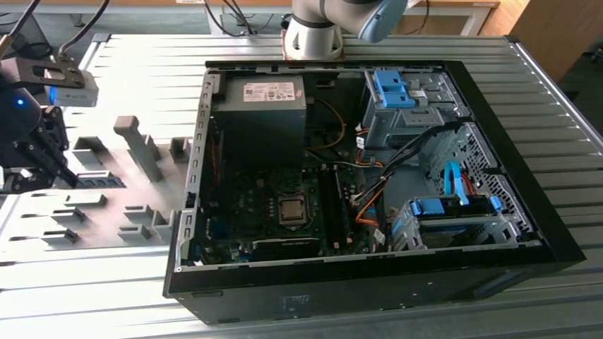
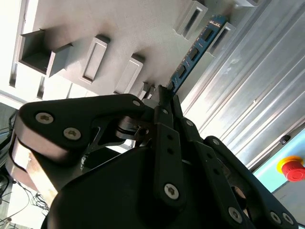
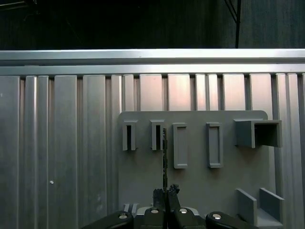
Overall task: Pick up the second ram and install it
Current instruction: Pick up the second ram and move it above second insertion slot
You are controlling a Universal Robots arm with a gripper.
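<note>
The second ram (image 2: pixel 195 52) is a thin blue board with black chips, and my gripper (image 2: pixel 164 95) is shut on its near end. In the first wrist view the ram (image 3: pixel 165 152) shows edge-on, running from the fingers (image 3: pixel 159 194) to the slotted blocks (image 3: pixel 156 136) of the grey fixture plate (image 3: pixel 190 191). Whether its far end still touches a block I cannot tell. In the exterior view my gripper (image 1: pixel 56 173) is at the exterior view's left, above the fixture plate (image 1: pixel 113 205) and well away from the open computer case (image 1: pixel 368 282).
The case lies open with its motherboard (image 1: pixel 236 205), processor socket (image 1: pixel 292 210), grey power supply (image 1: pixel 259 116), loose cables and blue drive cages (image 1: pixel 452 208). Upright grey blocks (image 1: pixel 137 145) stand on the fixture plate. A red stop button (image 2: pixel 291 169) sits on a light blue surface beside the ribbed metal table (image 1: pixel 113 296).
</note>
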